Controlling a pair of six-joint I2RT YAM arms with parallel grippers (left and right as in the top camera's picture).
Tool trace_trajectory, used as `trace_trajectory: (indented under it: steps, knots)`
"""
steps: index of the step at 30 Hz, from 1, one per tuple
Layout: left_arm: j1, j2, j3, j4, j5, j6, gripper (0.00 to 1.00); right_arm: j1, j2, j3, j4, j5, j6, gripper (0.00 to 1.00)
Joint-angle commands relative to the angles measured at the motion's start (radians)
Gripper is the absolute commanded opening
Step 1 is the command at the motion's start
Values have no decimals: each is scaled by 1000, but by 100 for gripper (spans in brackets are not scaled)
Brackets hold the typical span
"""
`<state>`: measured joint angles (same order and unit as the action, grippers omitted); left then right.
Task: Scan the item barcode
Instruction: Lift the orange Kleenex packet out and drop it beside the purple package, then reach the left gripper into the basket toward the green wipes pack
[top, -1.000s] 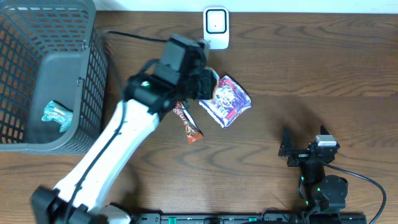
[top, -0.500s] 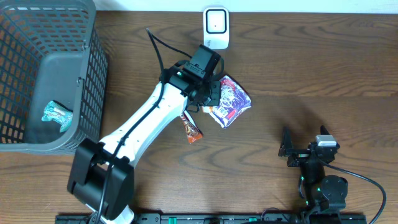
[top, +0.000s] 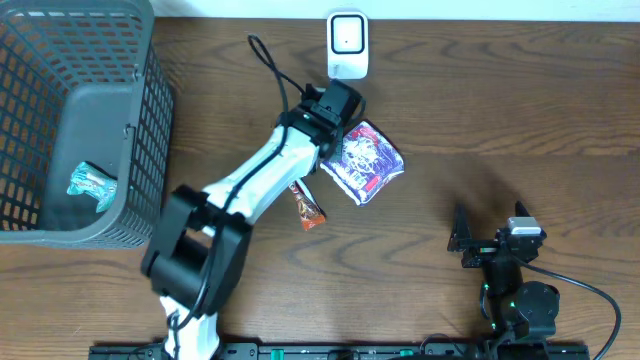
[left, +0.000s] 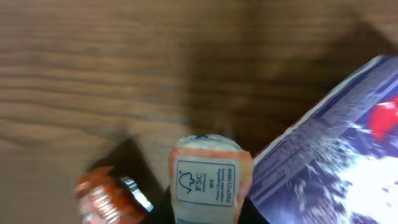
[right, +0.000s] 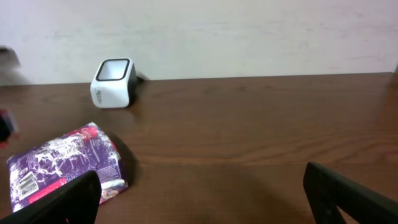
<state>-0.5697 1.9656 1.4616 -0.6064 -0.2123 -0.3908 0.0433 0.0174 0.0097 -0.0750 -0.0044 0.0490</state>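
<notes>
The left jaws, pinching a small packet (left: 208, 185) above the worktop, have come down just left of the purple bag (top: 363, 162), away from the scanner (top: 347, 42); the right jaws sit spread.

Orange-and-white small pack (left: 206, 180) w/ FSC mark is showing at btm centre, label end facing cam. Purple foil bag (left: 336, 155) is lying on the wood surface (left: 93, 62) just right of it, poss. touching. Blurred orange wrapper (left: 102, 193) is lying left, apart.
</notes>
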Motion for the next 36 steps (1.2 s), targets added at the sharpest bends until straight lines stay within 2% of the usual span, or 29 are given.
trace_trajectory:
  steps: [1, 5, 8, 11, 13, 15, 16, 18, 21, 27, 30, 36]
  knots:
    - [1, 69, 8, 20, 82, 12, 11, 4, -5, -3, -1, -2, 13, 99]
    - [1, 71, 9, 49, 140, 13, 17, 4, -5, -4, -1, -2, 14, 99]
    - [1, 58, 9, 86, 201, 31, 32, 4, -5, -4, -1, -2, 14, 99]
    - [1, 33, 9, 104, 202, 48, 38, 4, -5, -3, -1, -2, 14, 99]
    - [2, 2, 9, 111, 201, 90, 49, 4, -5, -4, -1, -2, 14, 99]
    - [2, -29, 9, 112, 201, 140, 68, 4, -5, -3, -1, -2, 14, 99]
    - [4, -44, 9, 113, 201, 167, 72, 4, -5, -3, -1, -2, 13, 99]
    - [6, -87, 9, 112, 183, 211, 74, 4, -5, -4, -1, -2, 14, 99]
    - [18, -163, 9, 111, 105, 216, 75, 4, -5, -4, -1, -2, 14, 99]
    - [59, -376, 9, 119, 70, 214, 92, 4, -5, -3, -1, -2, 14, 99]
    - [74, -490, 9, 119, 68, 216, 96, 4, -5, -4, -1, -2, 14, 99]
    - [142, -661, 9, 166, 68, 216, 97, 4, -5, -4, -1, -2, 14, 99]
